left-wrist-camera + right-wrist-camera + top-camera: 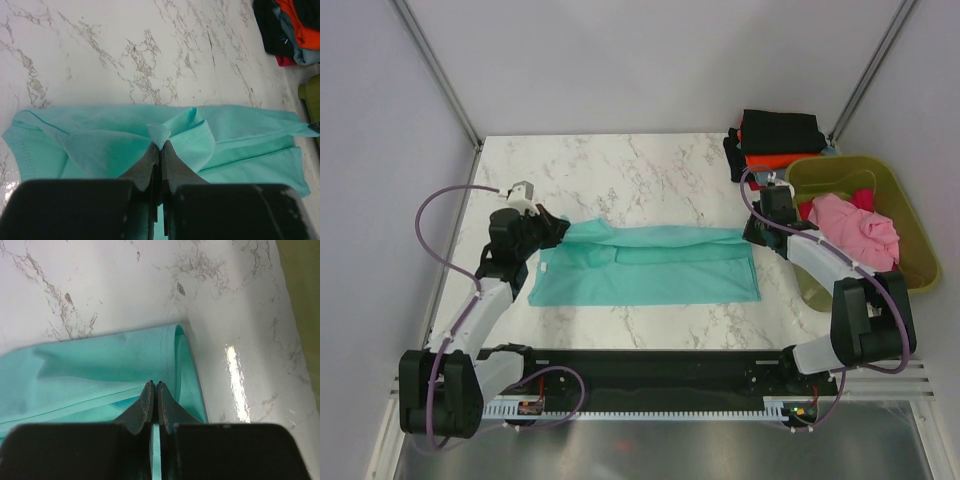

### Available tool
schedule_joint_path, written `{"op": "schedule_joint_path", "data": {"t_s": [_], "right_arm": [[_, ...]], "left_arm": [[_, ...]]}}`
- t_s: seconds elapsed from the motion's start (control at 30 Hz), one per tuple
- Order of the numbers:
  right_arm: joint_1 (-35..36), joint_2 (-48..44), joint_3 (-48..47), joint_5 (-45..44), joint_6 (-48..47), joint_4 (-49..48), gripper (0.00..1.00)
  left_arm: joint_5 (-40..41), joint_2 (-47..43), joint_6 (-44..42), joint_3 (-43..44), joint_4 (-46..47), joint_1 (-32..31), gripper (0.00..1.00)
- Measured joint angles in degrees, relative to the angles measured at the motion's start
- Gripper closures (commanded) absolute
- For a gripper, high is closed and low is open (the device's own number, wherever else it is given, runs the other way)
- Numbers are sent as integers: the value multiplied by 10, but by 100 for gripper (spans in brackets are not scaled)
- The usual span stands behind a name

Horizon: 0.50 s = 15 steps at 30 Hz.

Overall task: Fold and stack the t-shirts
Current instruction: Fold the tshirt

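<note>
My tabletop is white marble with grey veins. Plain pale grey walls close it in on three sides, with metal posts in the far corners.

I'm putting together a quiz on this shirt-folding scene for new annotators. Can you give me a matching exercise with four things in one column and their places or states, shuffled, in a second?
Column one
1. teal t-shirt
2. pink t-shirt
3. folded stack
4. left gripper

Column two
A. lies inside the olive tub
B. sits at the far right corner of the table, beside the tub
C. is laid out across the middle of the table
D. is shut on a pinch of teal cloth

Pairs: 1-C, 2-A, 3-B, 4-D
</note>
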State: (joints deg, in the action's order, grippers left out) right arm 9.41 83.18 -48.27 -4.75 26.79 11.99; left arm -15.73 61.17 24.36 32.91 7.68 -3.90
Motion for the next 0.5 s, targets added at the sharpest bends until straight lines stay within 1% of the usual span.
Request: {"op": "schedule_joint_path", "data": {"t_s": [0.1, 0.23, 0.33, 0.37, 0.4, 0.43, 0.47, 0.5], "right_arm": [[1, -12, 16, 0, 2, -7, 92], [2, -30, 43, 1, 7, -15, 91], [3, -40, 68, 0, 14, -22, 87], [4, -45, 78, 0, 18, -26, 83], [5, -51, 88, -1, 22, -27, 78], [5, -58, 98, -2, 26, -28, 69], [6, -65, 107, -4, 31, -30, 52], [6, -72, 114, -7, 36, -30, 43]], "left_arm": [[9, -22, 1, -19, -5, -4, 98], [26, -59, 5, -45, -17, -17, 96], [40, -101, 14, -78, -24, -23, 94], [49, -119, 19, -88, -31, -24, 91], [56, -139, 22, -98, -40, -24, 88], [63, -156, 25, -105, -49, -24, 83], [73, -180, 30, -113, -59, -27, 75], [85, -205, 33, -120, -69, -30, 70]]}}
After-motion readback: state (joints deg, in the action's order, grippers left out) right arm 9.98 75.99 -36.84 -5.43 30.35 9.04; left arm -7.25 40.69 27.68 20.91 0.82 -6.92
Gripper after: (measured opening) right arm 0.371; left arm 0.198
